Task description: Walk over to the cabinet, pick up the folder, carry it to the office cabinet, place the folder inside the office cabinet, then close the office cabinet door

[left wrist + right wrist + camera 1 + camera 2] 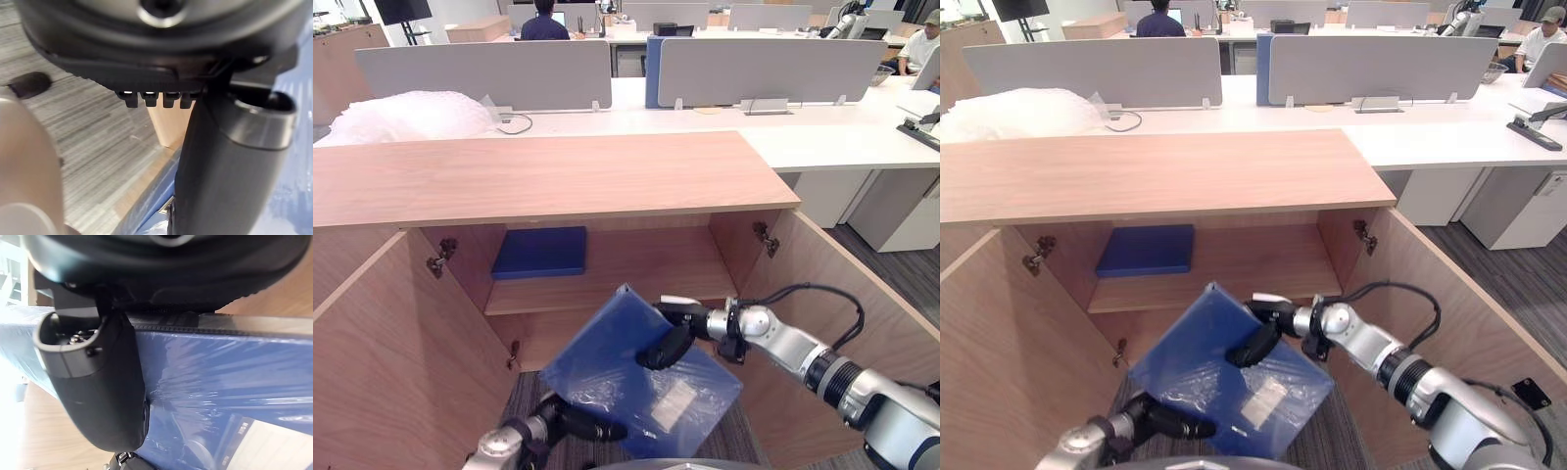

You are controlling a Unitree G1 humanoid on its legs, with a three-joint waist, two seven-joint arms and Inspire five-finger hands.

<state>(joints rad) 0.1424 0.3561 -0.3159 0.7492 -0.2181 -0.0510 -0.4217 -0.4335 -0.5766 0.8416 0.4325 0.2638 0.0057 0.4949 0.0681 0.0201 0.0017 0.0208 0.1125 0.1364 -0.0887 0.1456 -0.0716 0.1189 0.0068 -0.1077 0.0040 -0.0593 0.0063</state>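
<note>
Visitor: Progress report, please. The folder (636, 382) is hanging tilted in the air just in front of the open office cabinet (548, 181), isn't it?

Colleague: It is, and both hands are gripping it. The right hand (668, 343) is pinching the upper right edge, with its thumb pressing on the plastic-wrapped face (the right wrist view is showing that thumb flat against the blue). The left hand (570, 423) is pinching the lower corner nearest the robot, its thumb lying over the face.

Visitor: So the fetching and carrying are looking finished?

Colleague: I'm judging so. The robot is standing right at the opening, and the left door (382, 362) and the right door (862, 294) are both swinging wide. The placing isn't done, though. The folder is floating out in front, lower than the shelf (646, 264), and touching no wood.

Visitor: And that dark blue flat thing (540, 252) inside?

Colleague: That's lying on the left part of the shelf, well apart from the one being carried. The shelf's right part is looking free to me.

Visitor: What's remaining, then?

Colleague: Easing the folder in, setting it down, letting go, drawing both arms out, then shutting the doors. I'm reckoning it's roughly past halfway.
</note>
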